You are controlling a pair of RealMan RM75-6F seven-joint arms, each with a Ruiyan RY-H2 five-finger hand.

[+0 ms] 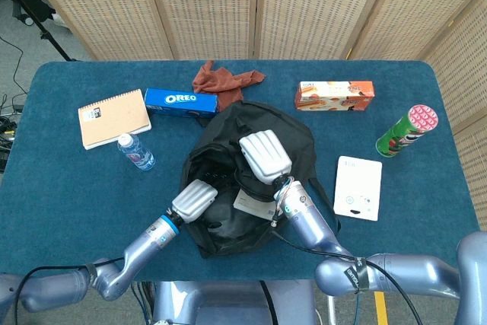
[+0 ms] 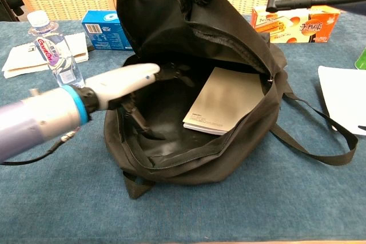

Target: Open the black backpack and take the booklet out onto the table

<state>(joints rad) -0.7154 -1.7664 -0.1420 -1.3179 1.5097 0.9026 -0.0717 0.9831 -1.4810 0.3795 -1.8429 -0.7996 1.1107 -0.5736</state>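
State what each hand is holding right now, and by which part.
The right hand holds the black backpack by its top flap, lifted. The left hand reaches into the opening; no grip is visible.

Backpack (image 2: 189, 55) mouth open above booklet (image 2: 229, 101)

"oreo" in white on the blue biscuit box (image 1: 181, 100)
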